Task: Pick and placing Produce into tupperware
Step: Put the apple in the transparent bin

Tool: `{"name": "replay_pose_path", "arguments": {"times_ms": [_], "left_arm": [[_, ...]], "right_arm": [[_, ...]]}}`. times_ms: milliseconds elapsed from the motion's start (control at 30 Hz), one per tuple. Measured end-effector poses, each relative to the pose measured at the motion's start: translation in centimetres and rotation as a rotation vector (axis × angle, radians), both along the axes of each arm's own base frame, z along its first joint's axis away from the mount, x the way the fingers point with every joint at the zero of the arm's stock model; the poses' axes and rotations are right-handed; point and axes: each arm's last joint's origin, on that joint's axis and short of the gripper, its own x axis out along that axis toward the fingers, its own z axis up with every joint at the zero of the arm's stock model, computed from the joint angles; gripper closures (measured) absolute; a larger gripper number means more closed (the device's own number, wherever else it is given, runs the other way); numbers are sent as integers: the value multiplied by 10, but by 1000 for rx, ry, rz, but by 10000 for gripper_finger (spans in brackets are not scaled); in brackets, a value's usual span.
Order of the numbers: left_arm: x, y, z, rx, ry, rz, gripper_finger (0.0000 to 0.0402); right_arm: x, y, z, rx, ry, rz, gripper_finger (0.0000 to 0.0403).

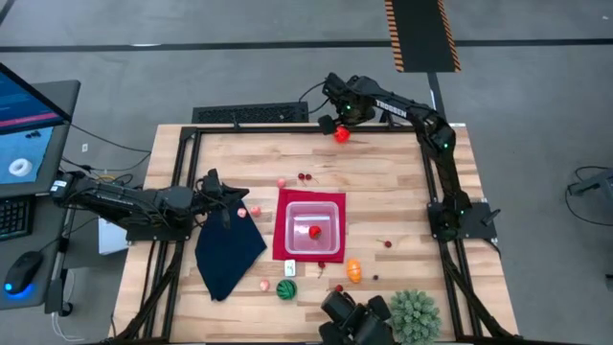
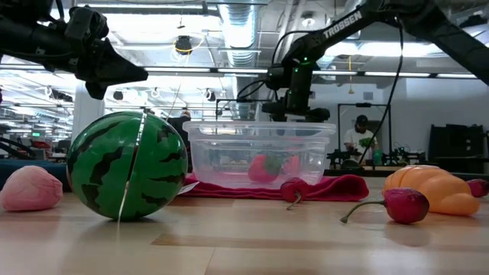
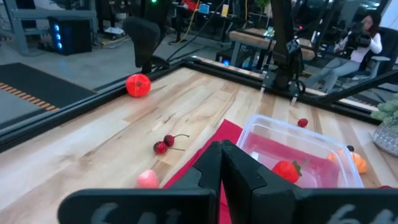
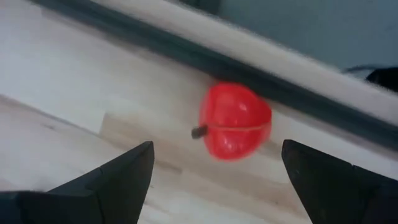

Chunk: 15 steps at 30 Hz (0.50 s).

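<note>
A red apple-shaped piece of produce (image 4: 235,121) lies on the wood by the table's far rail (image 1: 341,133). My right gripper (image 4: 214,180) hangs open just above it, pointing down, one finger on either side and touching nothing. The clear tupperware (image 1: 311,227) stands on a red mat (image 1: 281,240) at mid-table with a strawberry (image 3: 287,170) in it. Other produce lies around it: cherries (image 3: 164,144), pink pieces (image 1: 256,210), a striped green ball (image 2: 126,165) and an orange piece (image 1: 353,271). My left gripper (image 3: 222,163) waits shut at the table's left.
A dark navy cloth (image 1: 228,249) lies left of the mat. A spiky green plant ball (image 1: 414,316) sits at the near right corner. The black frame rail (image 4: 205,59) runs right behind the apple. Bare wood lies between the apple and the container.
</note>
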Motion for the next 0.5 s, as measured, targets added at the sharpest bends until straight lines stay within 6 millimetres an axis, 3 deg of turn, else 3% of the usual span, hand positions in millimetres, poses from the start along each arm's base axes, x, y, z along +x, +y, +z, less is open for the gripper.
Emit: {"name": "replay_pose_path", "arguments": {"times_ms": [500], "left_arm": [[0, 0, -1, -3, 13, -9, 401]], "right_arm": [[-3, -14, -24, 58, 11, -28, 25]]}}
